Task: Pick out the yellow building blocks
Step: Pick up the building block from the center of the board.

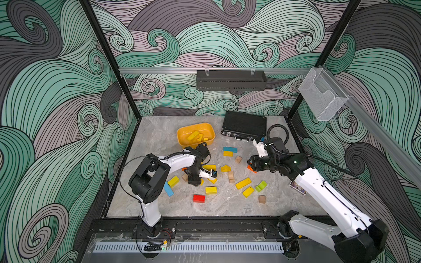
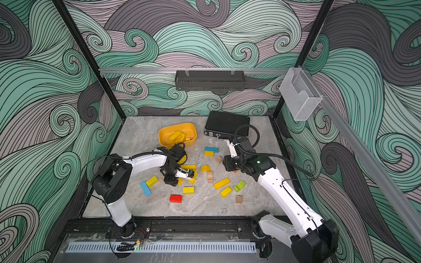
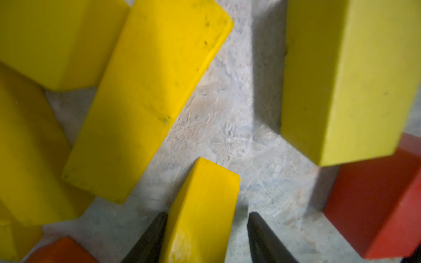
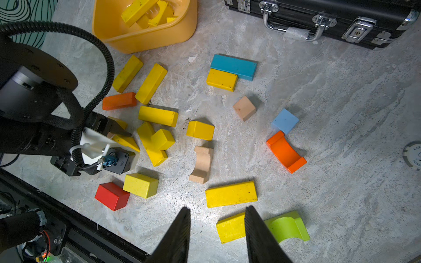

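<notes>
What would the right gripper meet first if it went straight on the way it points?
Probably the long yellow bar lying just beyond the right gripper; its height above the table is unclear.

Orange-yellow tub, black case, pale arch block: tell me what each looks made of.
Orange-yellow tub: probably moulded plastic, smooth, slightly glossy, with a rounded rim. Black case: ribbed shell, perhaps metal or plastic, with shiny chrome-like latches. Pale arch block: unpainted wood, matte, faint grain.
</notes>
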Tool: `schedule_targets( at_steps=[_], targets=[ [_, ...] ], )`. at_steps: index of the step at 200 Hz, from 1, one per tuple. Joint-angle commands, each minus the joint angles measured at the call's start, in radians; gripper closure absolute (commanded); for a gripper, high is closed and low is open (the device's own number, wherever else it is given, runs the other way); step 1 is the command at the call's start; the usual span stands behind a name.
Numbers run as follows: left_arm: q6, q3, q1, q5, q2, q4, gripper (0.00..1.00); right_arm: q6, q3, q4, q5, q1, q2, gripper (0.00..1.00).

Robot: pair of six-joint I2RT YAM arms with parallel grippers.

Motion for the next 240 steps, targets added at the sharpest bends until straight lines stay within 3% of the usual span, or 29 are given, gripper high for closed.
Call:
schedule_targets(
  at_steps=[1, 76, 89, 119, 137, 184, 240],
  targets=[
    [0.016, -0.004, -0.008, -0.031, 0.015, 0.022, 0.47, 0.008, -0.013, -0.004, 0.021, -0.002, -0.014, 0.58],
    [0.003, 0.008, -0.019, -0.060, 0.031, 0.015, 0.71, 0.003, -0.018, -0.003, 0.021, -0.003, 0.001, 0.59],
    [-0.002, 0.014, -0.019, -0.060, 0.031, 0.006, 0.79, 0.001, -0.017, -0.003, 0.022, -0.002, 0.003, 0.59],
    [-0.014, 0.028, -0.021, -0.058, 0.031, -0.019, 0.84, -0.002, -0.015, -0.003, 0.021, -0.002, 0.011, 0.59],
    [-0.019, 0.033, -0.021, -0.056, 0.028, -0.027, 0.83, -0.003, -0.014, -0.003, 0.021, -0.002, 0.014, 0.59],
    [-0.036, 0.054, -0.021, -0.042, 0.024, -0.039, 0.67, -0.010, -0.013, -0.003, 0.022, -0.002, 0.023, 0.58],
    [-0.063, 0.086, -0.024, -0.010, 0.028, -0.060, 0.61, -0.010, -0.021, -0.001, 0.026, -0.002, 0.027, 0.58]
  ],
)
